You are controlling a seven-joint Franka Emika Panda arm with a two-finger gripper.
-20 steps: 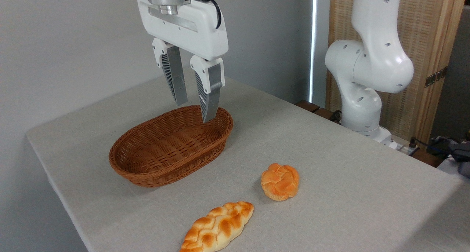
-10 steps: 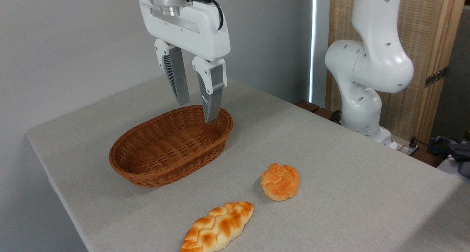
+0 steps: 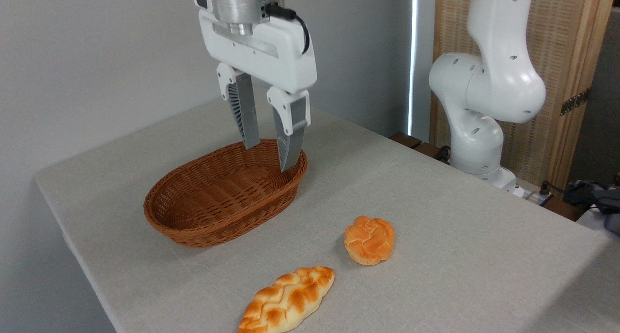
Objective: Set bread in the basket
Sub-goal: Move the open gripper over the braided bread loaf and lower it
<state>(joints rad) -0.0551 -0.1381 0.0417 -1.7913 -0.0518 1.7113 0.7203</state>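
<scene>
With its jaws released and empty over the basket's (image 3: 213, 212) far right rim, the gripper (image 3: 270, 156) should come near to straddle the bread (image 3: 286, 300) across its narrow width.

Gripper (image 3: 271, 157) pointing down, fingers (image 3: 245, 117) apart, nothing held. Arm (image 3: 489, 81) stands upright at the right, its upper link out of frame.

Round orange knotted bun (image 3: 369, 239) lying on the grey cloth-covered table (image 3: 436, 216), right of centre, toward the near side. Plain grey wall (image 3: 97, 56) behind on the left. Woven wooden-framed screen (image 3: 566, 56) at far right, bright vertical gap beside it. Dark cables and clutter (image 3: 600, 197) off the right edge.
</scene>
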